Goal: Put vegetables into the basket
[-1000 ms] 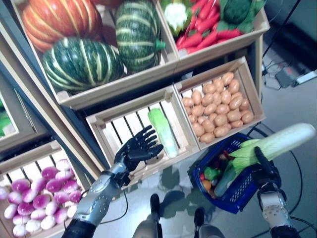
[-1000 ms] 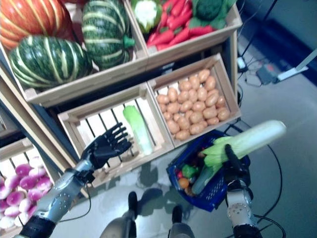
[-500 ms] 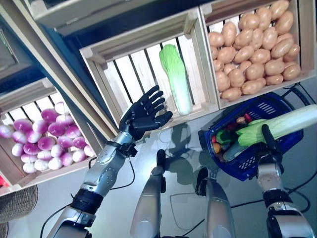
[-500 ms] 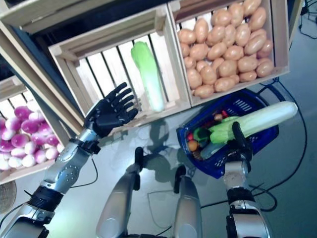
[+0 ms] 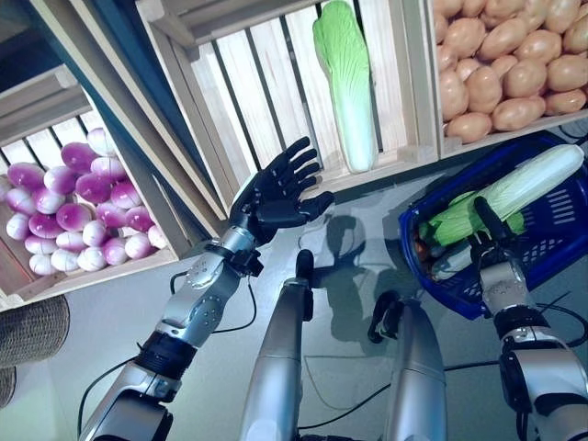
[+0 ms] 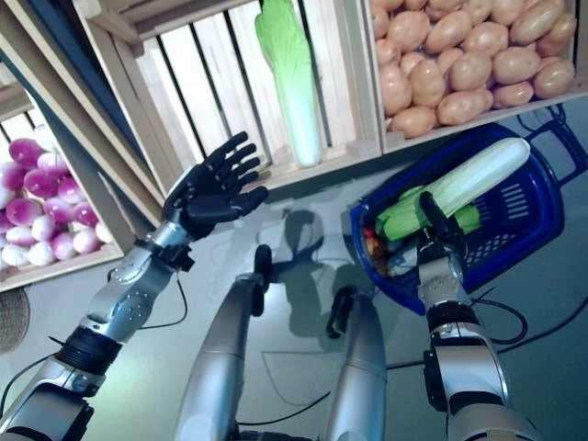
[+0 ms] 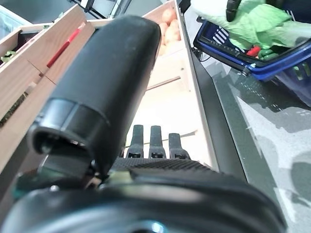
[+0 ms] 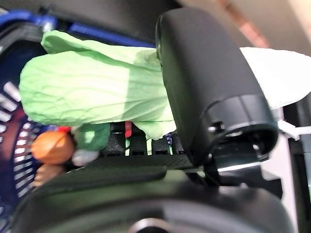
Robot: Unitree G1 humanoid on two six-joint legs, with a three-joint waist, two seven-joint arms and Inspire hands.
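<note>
My right hand (image 5: pixel 491 246) is shut on a long green-and-white cabbage (image 5: pixel 514 188) and holds it across the top of the blue basket (image 5: pixel 551 253) on the floor. In the right wrist view my thumb (image 8: pixel 209 87) lies over the cabbage's leafy end (image 8: pixel 92 92), with an orange round vegetable (image 8: pixel 51 145) and red and green ones below it in the basket. My left hand (image 5: pixel 276 193) is open with straight fingers (image 7: pixel 150 141), raised in front of the slatted crate. A second long cabbage (image 5: pixel 347 83) lies in that crate, apart from my left hand.
The wooden stand's low crates (image 5: pixel 390 161) stand just behind the basket and my left hand. A woven basket (image 5: pixel 32 331) sits on the floor at the far left. Grey floor (image 5: pixel 349 248) lies between the stand and me.
The camera has tilted down, so the stand has shifted up in view. My right hand keeps hold of the cabbage, now lower over the basket. My left hand stays open.
</note>
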